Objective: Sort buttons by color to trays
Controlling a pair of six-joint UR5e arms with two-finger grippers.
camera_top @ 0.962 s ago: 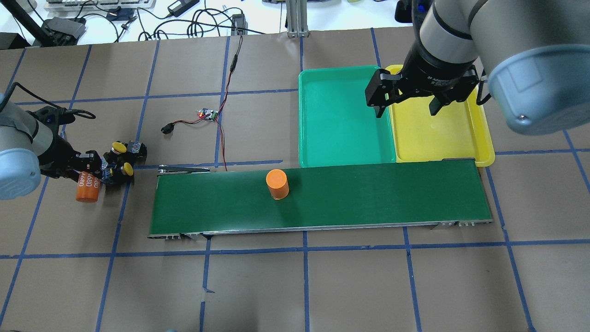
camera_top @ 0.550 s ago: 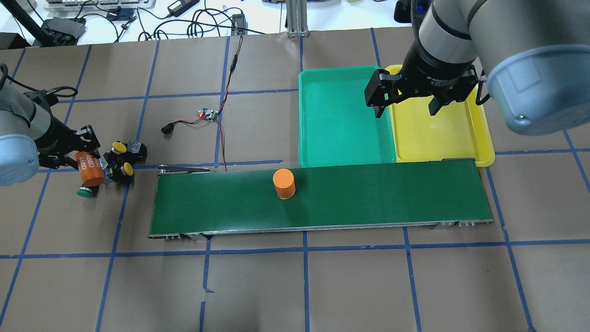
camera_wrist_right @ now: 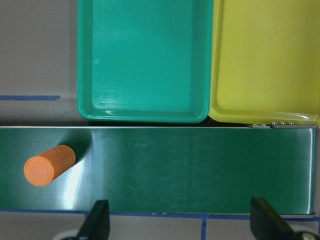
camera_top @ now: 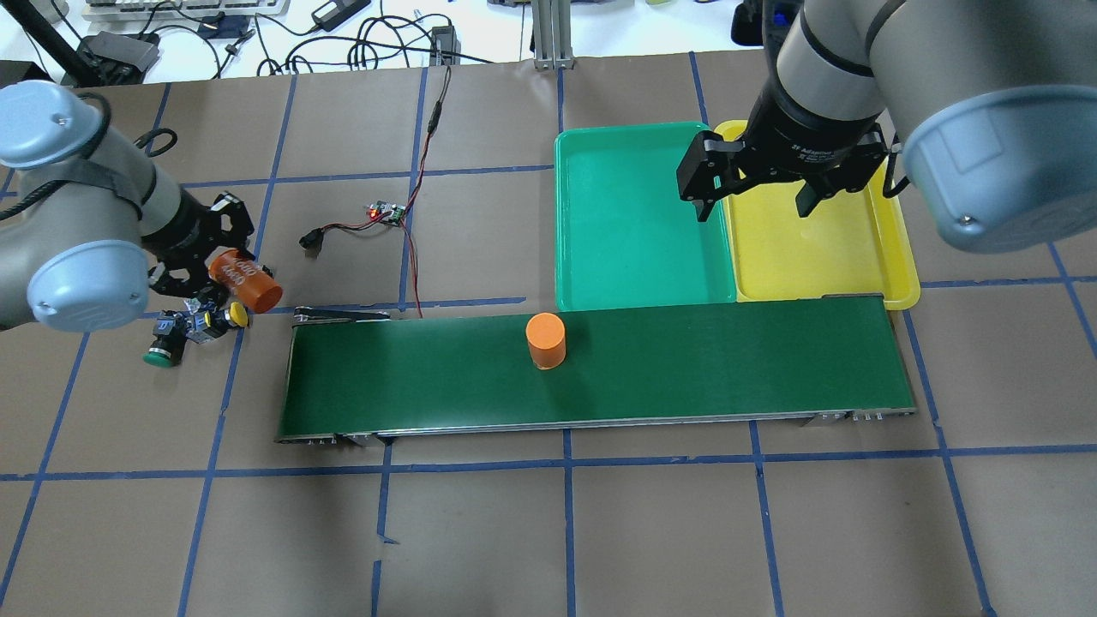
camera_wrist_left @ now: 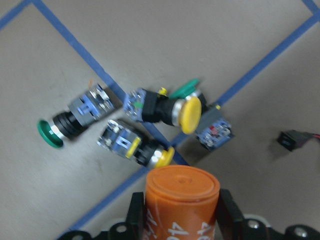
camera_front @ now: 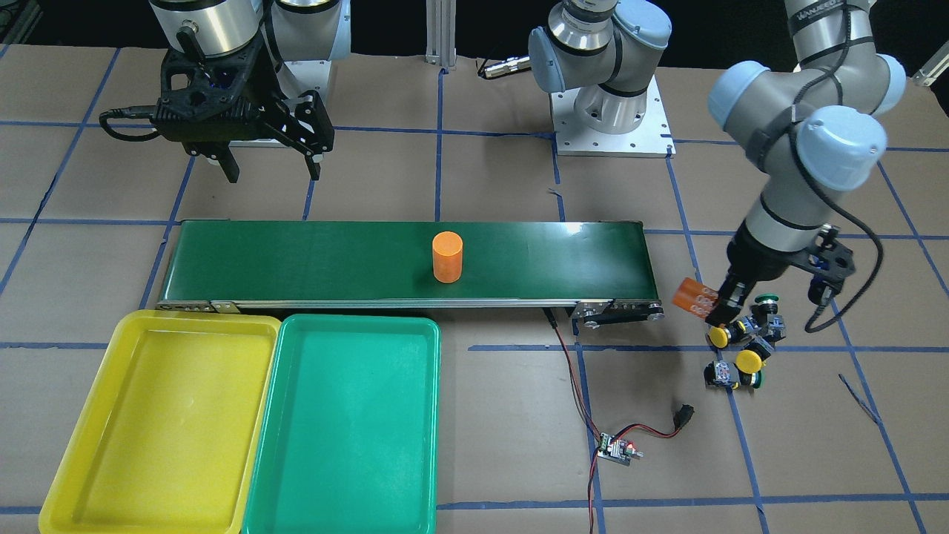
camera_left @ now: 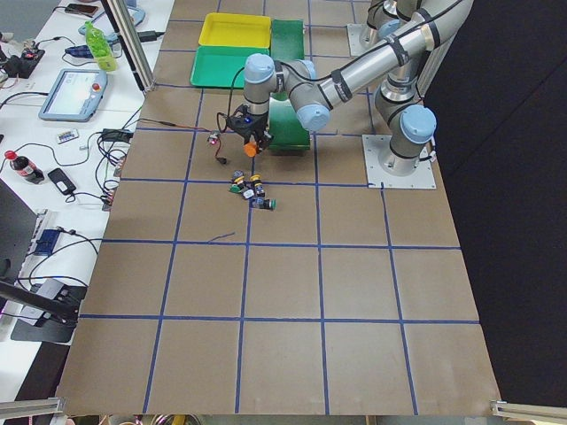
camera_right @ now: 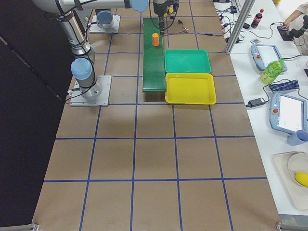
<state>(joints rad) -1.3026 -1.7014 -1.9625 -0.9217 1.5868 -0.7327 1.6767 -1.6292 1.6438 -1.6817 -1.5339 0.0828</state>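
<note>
The left pincer [camera_wrist_left: 181, 220] was clenched on an orange cylinder [camera_wrist_left: 182, 192], its fingers [camera_wrist_left: 134, 215] pressed to either side, holding it tilted well above the desk [camera_top: 514, 531]. At 12 o'clock of that cylinder in the wrist view lay the four buttons [camera_wrist_left: 150, 107], bunched on their sides across a blue tape line [camera_top: 225, 403]. Two yellow caps were in the middle, one green cap [camera_wrist_left: 49, 134] was out at 9 o'clock, and the other green cap showed behind the upper yellow one. In the overhead view this bunch sat at 9 o'clock of the belt [camera_top: 728, 360], near its left end and well apart from the trays. A second cylinder [camera_top: 545, 340] stood upright on the belt, about midway along. The right pincer [camera_top: 756, 207] hung released over the desk, its fingers wide apart and gripping nothing. Overhead it showed across the seam of the two trays. The green tray [camera_top: 634, 248] and the yellow tray [camera_top: 814, 257] lay side by side, touching, at 12 o'clock of the belt's right half, green at 9 o'clock of yellow.
</note>
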